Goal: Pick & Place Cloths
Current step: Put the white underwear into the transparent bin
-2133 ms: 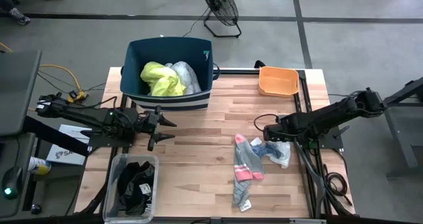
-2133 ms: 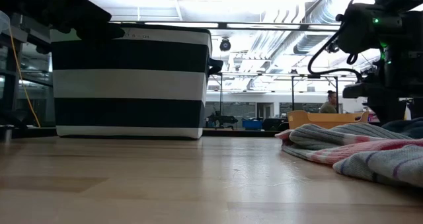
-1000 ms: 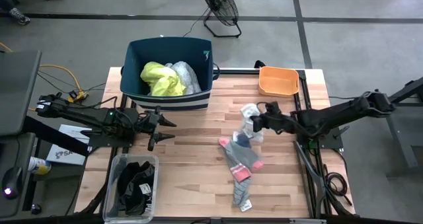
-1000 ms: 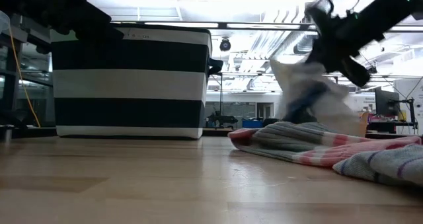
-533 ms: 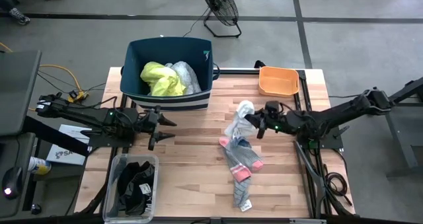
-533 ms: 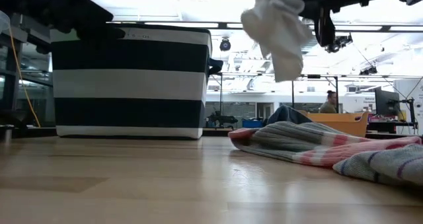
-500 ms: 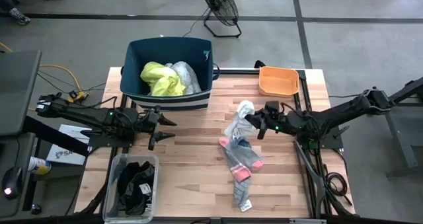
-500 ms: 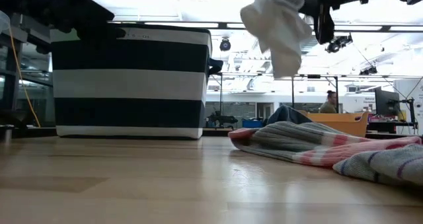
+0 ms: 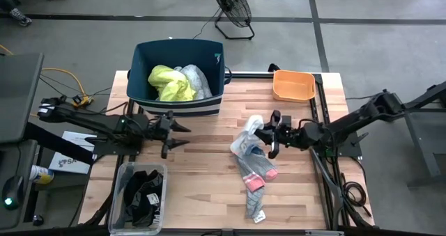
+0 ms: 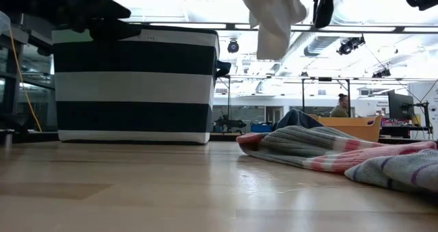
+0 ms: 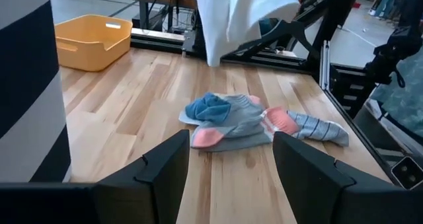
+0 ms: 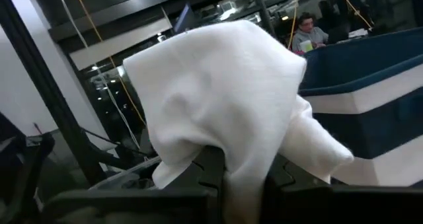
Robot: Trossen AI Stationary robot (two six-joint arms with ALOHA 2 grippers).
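My right gripper (image 9: 267,134) is shut on the small white rag (image 9: 246,143) above the middle of the table. The rag also shows in the low view (image 10: 269,14) and the left wrist view (image 11: 236,16). The grey socks with pink toes (image 9: 254,172) lie flat on the wood below it, with a blue piece (image 11: 206,108) on them. The dark-blue bin (image 9: 178,49) holds the neon-yellow garment (image 9: 169,83) and a white garment (image 9: 195,79). My left gripper (image 9: 178,132) hovers open in front of the bin, touching nothing. My right gripper holds the white rag by a bunched upper part (image 12: 228,141), coming level from the table's right side. The cloth drapes over the fingers and hides the place of contact. The rag hangs slack below the fingers, lifted clear of the table and the socks (image 10: 321,153).
An orange tray (image 9: 293,85) stands at the far right corner. A clear box (image 9: 141,198) with a black-and-white piece sits at the near left corner. Bare wood lies between my left gripper and the socks. A person (image 10: 339,105) sits far behind the table.
My right gripper has risen and carried the white rag up off the table and a little toward the table's left; the rag now hangs clear above the socks. The upper part of the socks has shifted toward the table's left.
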